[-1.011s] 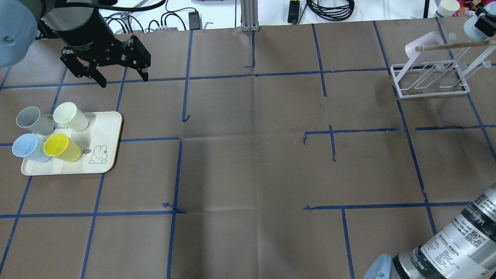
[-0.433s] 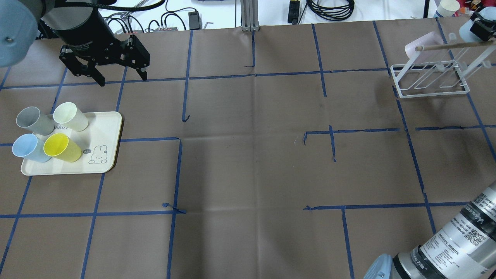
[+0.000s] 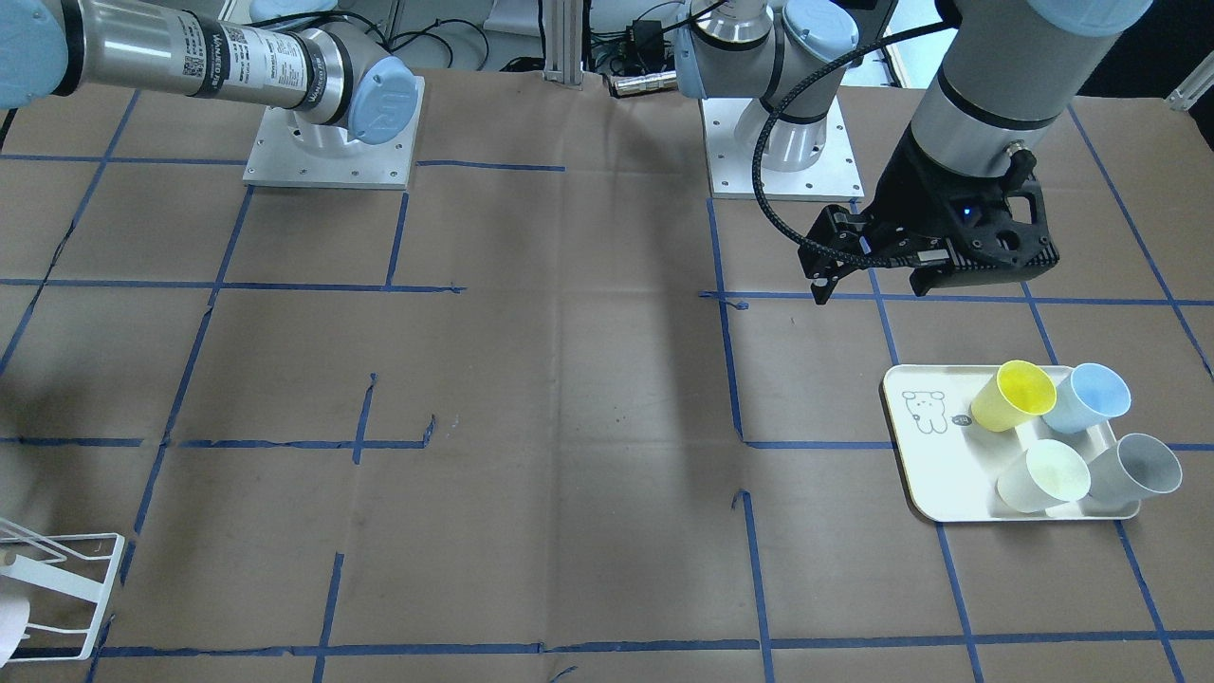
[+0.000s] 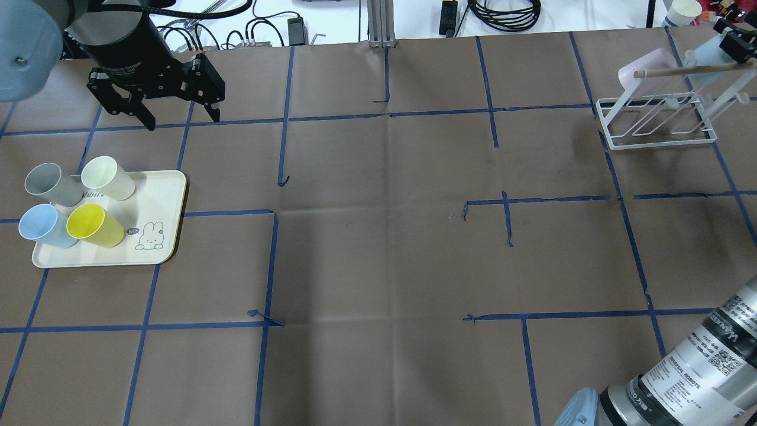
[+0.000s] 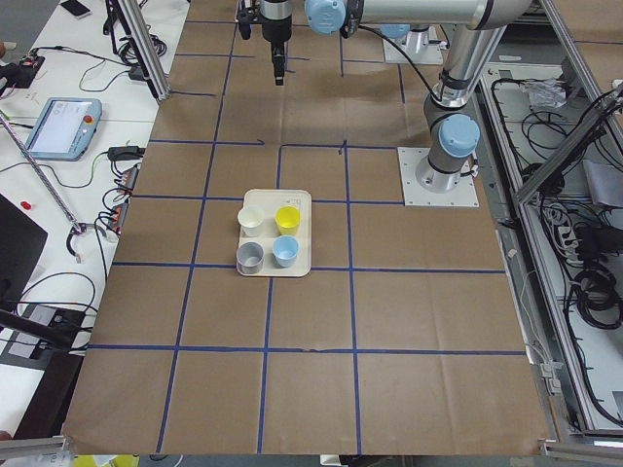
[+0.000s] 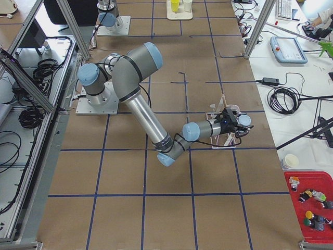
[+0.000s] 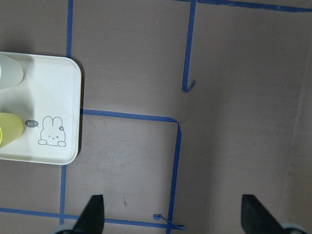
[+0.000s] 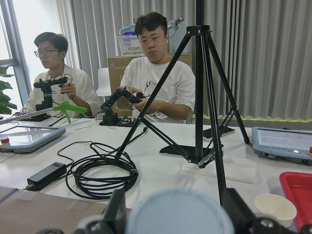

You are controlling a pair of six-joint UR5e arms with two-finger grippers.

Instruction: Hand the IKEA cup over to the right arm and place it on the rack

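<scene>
My right gripper (image 4: 726,42) is opening to let go of a pale blue cup (image 4: 702,57) tilted over the far end of the white wire rack (image 4: 656,137). In the right wrist view the cup's base (image 8: 178,214) sits between the fingers (image 8: 117,209). A pink cup (image 4: 647,66) hangs on the rack. My left gripper (image 4: 180,115) is open and empty above the table, beyond the cream tray (image 4: 157,204). Its fingertips (image 7: 95,209) show spread wide in the left wrist view.
The tray holds a grey cup (image 4: 50,183), a cream cup (image 4: 106,176), a blue cup (image 4: 42,226) and a yellow cup (image 4: 93,225). Blue tape lines cross the brown table. Cables and a paper cup (image 4: 685,10) lie past the far edge.
My right gripper has moved the pale blue cup down and left, closer over the rack's bar. My left gripper has drifted slightly up and left in the overhead view, still open.
</scene>
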